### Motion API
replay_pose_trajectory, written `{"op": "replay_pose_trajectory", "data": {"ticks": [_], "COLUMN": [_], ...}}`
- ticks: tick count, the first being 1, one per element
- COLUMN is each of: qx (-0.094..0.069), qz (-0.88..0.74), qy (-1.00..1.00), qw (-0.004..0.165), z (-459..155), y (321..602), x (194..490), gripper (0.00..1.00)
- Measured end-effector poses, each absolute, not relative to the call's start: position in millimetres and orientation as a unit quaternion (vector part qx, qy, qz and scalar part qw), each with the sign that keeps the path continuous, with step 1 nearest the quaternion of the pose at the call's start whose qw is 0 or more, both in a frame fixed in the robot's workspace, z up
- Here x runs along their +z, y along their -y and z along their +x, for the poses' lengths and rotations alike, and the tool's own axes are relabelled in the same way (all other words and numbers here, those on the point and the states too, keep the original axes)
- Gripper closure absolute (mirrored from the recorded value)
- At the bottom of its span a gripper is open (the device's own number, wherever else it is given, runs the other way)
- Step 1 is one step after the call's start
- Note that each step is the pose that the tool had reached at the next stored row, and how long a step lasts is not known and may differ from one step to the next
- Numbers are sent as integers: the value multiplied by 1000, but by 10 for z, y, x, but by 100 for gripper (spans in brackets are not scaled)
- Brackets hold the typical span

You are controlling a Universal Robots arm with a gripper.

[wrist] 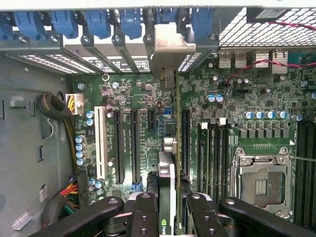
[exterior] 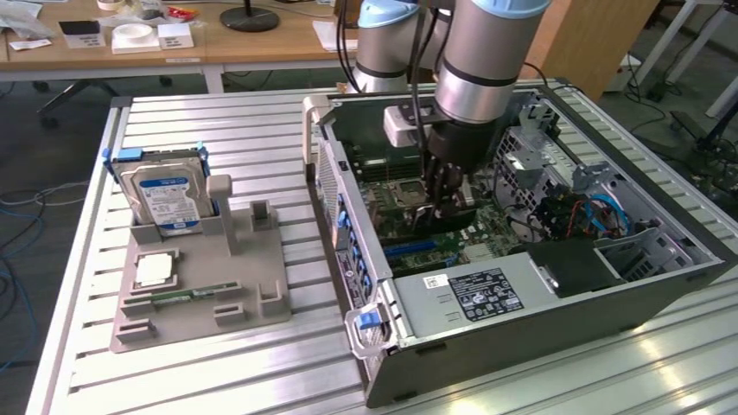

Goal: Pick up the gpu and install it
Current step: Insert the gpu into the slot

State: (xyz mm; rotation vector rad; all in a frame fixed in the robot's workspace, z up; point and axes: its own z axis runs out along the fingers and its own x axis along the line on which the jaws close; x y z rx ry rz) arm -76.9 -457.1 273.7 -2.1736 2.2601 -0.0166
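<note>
Inside the open computer case (exterior: 645, 259), the gpu (wrist: 170, 148) stands on edge above the motherboard (wrist: 133, 98), its long axis pointing toward the rear slot brackets. The gripper (wrist: 168, 210) is partly closed, clamping the card's edge.

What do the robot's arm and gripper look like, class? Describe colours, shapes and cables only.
The arm is built of thick round silver-grey tubes with a pale blue joint cover near the top. Black cables run down beside it, and a white boxy module sits at the wrist. The gripper is black, with jointed linkage fingers held by round silver bolts.
</note>
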Motion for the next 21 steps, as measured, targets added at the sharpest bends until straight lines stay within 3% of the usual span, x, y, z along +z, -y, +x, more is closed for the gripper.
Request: {"op": "replay_pose_trajectory", "data": {"ticks": [21], "qx": [-5], "qz": [-693], "qy": [-721], "qw": [3], "z": [-854], "y": [4589], "x": [2691], "gripper": [73]}}
